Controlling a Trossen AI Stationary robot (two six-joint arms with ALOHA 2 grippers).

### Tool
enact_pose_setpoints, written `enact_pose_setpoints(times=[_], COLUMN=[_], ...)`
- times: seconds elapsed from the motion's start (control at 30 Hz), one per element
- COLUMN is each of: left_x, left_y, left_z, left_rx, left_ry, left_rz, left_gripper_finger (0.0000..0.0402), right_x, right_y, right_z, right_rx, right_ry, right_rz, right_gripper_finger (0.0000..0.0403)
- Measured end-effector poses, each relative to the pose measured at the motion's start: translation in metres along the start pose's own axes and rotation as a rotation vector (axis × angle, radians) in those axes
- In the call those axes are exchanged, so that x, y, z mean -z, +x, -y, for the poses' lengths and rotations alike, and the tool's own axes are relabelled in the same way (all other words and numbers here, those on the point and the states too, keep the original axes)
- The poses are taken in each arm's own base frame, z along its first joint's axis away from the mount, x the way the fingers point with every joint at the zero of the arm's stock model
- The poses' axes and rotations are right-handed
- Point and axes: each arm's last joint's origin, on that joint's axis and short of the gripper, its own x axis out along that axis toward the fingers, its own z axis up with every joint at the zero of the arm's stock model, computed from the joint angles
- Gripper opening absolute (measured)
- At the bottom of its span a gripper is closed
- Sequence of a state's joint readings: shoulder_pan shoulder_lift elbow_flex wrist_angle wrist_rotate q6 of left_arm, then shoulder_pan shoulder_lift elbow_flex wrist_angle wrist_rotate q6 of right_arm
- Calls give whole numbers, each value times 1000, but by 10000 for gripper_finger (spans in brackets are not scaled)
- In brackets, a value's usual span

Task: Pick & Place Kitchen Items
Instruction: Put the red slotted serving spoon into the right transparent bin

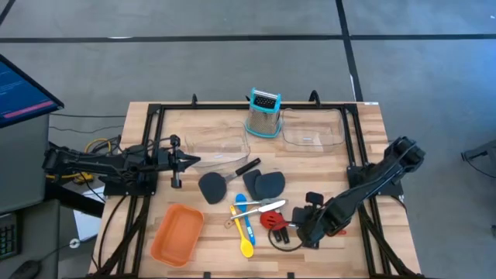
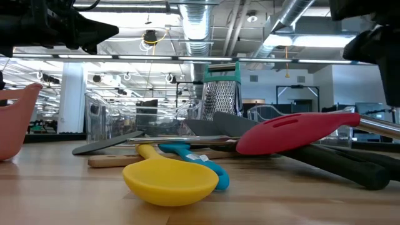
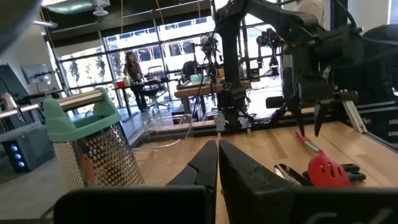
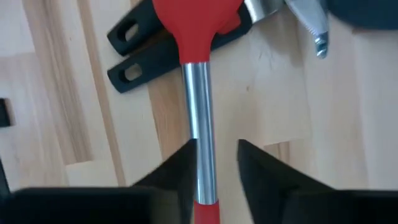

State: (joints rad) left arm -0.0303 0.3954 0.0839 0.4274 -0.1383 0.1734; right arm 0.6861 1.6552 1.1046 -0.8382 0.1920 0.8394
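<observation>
No text, label, brand, number or sign can be read in any of the views. The monitor [image 1: 23, 91] at the left edge of the high view shows bluish lines on its screen, but they are too small to make out. A small pale patch on the floor of one clear bin [image 1: 310, 139] could be a sticker; nothing on it is legible.
</observation>
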Motion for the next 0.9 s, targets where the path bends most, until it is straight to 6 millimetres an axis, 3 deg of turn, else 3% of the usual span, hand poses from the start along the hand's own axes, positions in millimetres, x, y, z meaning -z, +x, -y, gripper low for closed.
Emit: enact_pose_setpoints(times=[0.17, 0.3, 0.73, 0.9], left_x=[0, 0, 1, 4], left_y=[0, 0, 1, 3], left_z=[0, 0, 0, 1], left_rx=[0, 1, 5, 8], left_ry=[-32, -32, -31, -28], left_rz=[0, -1, -10, -31], left_gripper_finger=[2, 2, 2, 2], right_x=[1, 1, 2, 1], right_y=[10, 18, 47, 49], right_z=[-3, -5, -13, -14], right_rx=[17, 22, 55, 49], right_ry=[-6, -9, -18, -16], right_rz=[-30, -45, -79, -74], right_gripper_finger=[216, 252, 230, 211])
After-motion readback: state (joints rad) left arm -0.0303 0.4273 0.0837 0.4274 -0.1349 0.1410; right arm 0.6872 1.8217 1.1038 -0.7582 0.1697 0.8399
